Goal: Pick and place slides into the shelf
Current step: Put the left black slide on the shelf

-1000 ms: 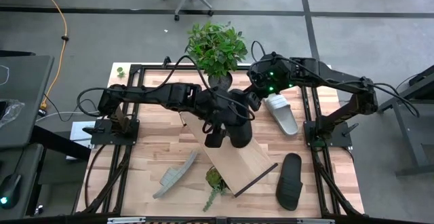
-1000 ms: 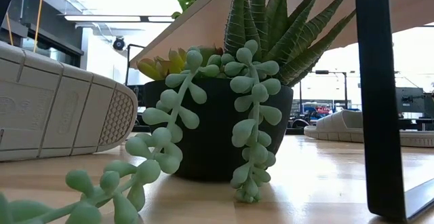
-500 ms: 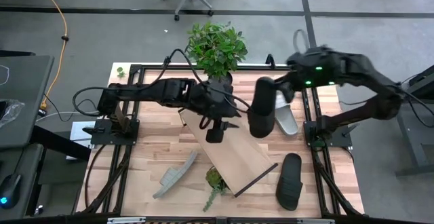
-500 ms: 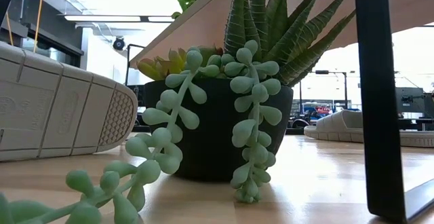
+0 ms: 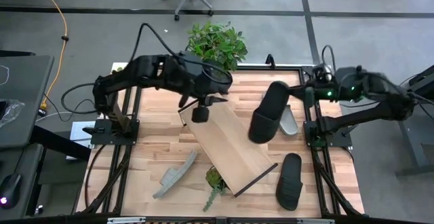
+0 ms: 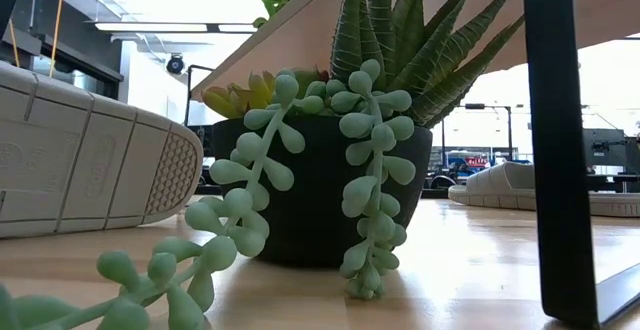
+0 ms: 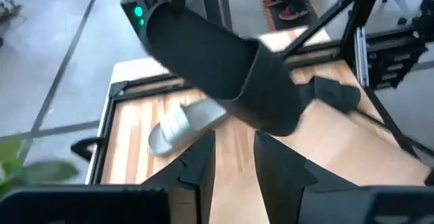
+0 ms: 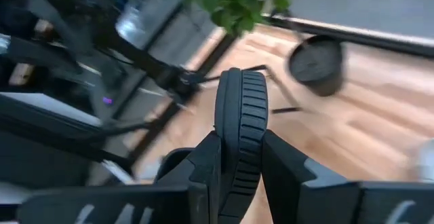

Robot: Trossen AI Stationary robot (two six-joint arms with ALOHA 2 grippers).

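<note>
A ribbed matte black slide (image 5: 266, 113) was clamped by the right gripper (image 8: 239, 157); the left gripper (image 7: 234, 157), jaws apart, was empty above the smooth wooden shelf (image 5: 230, 147).

The right hand (image 5: 293, 94) is at the tabletop's (image 5: 156, 142) right edge, with a held slide (image 5: 266, 112) reaching from it toward the middle, above the boards. Just beside that slide, nearer the right hand, another slide (image 5: 287, 121) lies on the tabletop. The shelf (image 5: 227, 146) lies slantwise across the middle; the left hand (image 5: 200, 112) hangs over its far end. Below the right hand, a third slide (image 5: 290, 180) lies near the front right. The fourth slide (image 5: 175, 174) lies front left of the shelf, beside a small succulent pot (image 5: 215, 179). Behind the left hand stands a leafy potted plant (image 5: 217, 46).
</note>
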